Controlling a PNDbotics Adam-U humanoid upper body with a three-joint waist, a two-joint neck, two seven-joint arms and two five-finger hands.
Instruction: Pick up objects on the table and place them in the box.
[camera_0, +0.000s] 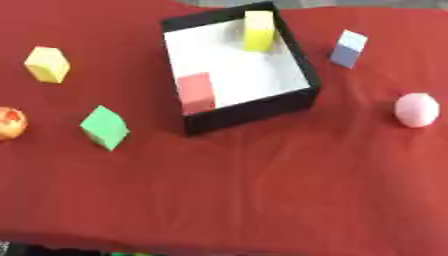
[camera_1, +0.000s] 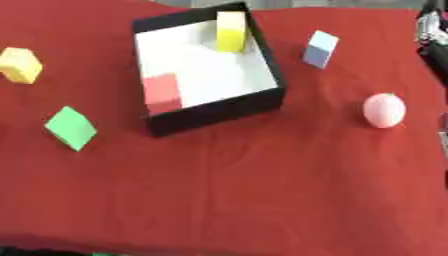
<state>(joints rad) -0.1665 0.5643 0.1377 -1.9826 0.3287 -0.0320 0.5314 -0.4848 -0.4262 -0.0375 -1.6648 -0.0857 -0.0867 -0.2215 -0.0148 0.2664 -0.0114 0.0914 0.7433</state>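
Note:
A black box (camera_0: 249, 112) with a white floor stands at the upper middle of the red cloth. Inside it, a yellow block (camera_0: 258, 31) leans at the far wall and a red block (camera_0: 196, 92) sits at the near left corner. On the cloth to the left lie a yellow block (camera_0: 47, 64), a green block (camera_0: 105, 127) and an orange-red round fruit (camera_0: 9, 123) at the view's edge. A pale blue block (camera_0: 349, 48) and a pink ball (camera_0: 416, 110) lie to the right. My right hand (camera_1: 433, 32) shows only as a dark shape at the upper right edge. My left hand is out of sight.
The red cloth (camera_0: 262, 190) stretches wide and flat in front of the box. Its near edge runs along the bottom of the view, with dark floor below it.

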